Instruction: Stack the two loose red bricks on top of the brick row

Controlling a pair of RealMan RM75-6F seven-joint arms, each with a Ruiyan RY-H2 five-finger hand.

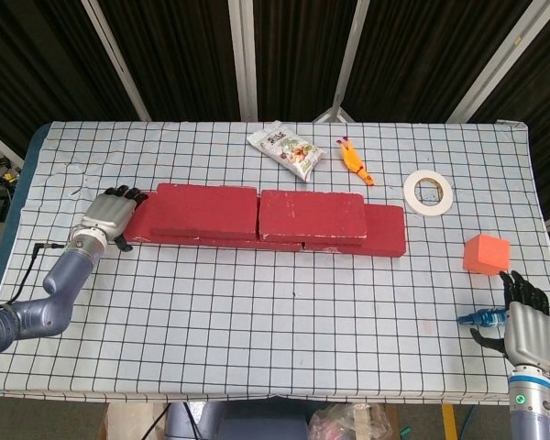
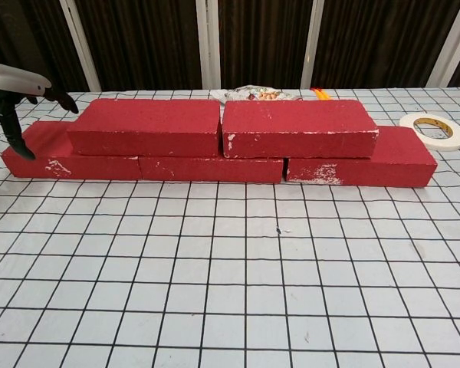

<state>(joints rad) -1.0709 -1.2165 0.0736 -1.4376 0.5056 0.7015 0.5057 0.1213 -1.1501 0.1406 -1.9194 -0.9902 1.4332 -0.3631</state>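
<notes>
The left hand (image 1: 110, 213) spreads its black fingers (image 2: 14, 136) over the left end of the brick row (image 1: 385, 234), grasping nothing. Two coarse, chipped red bricks (image 1: 206, 210) lie side by side on top of that row. Near the desk (image 1: 257, 321) edge, well right of the row, the right hand (image 1: 530, 332) rests with fingers loosely apart; its forearm is cut off.

Open table (image 1: 257, 312) before brick row (image 1: 266, 220)
</notes>
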